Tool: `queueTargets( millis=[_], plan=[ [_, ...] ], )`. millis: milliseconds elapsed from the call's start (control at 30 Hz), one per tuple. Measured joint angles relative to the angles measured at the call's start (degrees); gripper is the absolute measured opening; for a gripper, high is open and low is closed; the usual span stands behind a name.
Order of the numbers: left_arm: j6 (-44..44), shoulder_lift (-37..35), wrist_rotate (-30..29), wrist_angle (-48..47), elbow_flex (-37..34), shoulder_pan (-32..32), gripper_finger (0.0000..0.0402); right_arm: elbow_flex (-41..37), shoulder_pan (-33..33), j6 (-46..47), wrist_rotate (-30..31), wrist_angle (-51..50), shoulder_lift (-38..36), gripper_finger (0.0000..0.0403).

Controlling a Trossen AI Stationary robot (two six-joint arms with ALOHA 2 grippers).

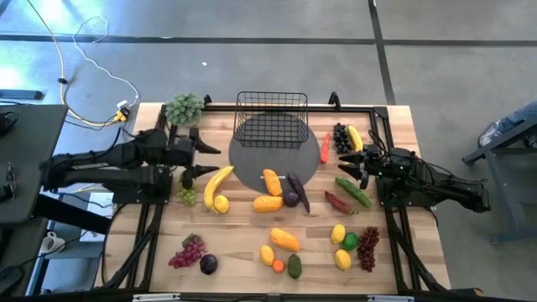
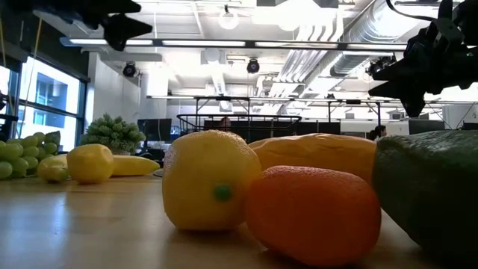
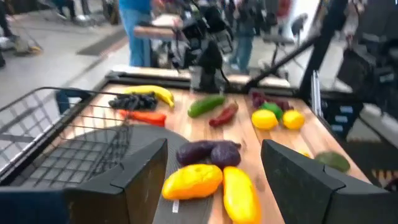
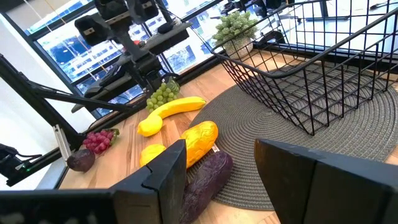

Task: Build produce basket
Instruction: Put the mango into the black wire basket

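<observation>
listing table stock | wooden table [image 1: 243, 252] | round grey mat [image 1: 309, 161] | black wire basket [image 1: 270, 119] empty, on mat's far part | left gripper [image 1: 208, 158] fingers apart, empty, above banana [image 1: 216, 183] | right gripper [image 1: 351, 163] fingers apart, empty, near cucumber [image 1: 353, 190] | produce loose on table around mat

Grey concrete floor [image 1: 436, 33] w/ dark seams round the wooden table [image 1: 243, 243]. White cable [image 1: 80, 50] loops over floor far left. Dark desk [image 1: 25, 159] at left edge. Open ceiling w/ strip lights [image 2: 246, 45] & silver ducts [image 2: 358, 30]. Big windows [image 2: 45, 104] on left. People [image 3: 137, 31] stand far off, blurred, maybe by benches.
</observation>
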Motion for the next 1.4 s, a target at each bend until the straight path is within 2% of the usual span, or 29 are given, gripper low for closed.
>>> queueTargets(
  millis=[233,367,667,1100,1400],
  plan=[
    [0.6,11.0,-5.2,0.0,5.2,-7.3,0.0250,0.0,0.0,0.0,0.0,0.0,0.0,0.0172],
    [-1.6,16.7,-5.8,1.1,6.7,-10.6,0.0255,0.0,0.0,0.0,0.0,0.0,0.0,0.0172],
    [-4.7,28.1,-7.7,7.7,6.8,-16.0,0.0301,0.0,0.0,0.0,0.0,0.0,0.0,0.0172],
    [-7.0,39.7,-10.6,15.6,6.9,-18.6,0.0388,0.0,0.0,0.0,0.0,0.0,0.0,0.0172],
    [-8.8,47.3,-11.4,19.4,6.9,-18.6,0.0398,0.0,0.0,0.0,0.0,0.0,0.0,0.0172]
  ],
)
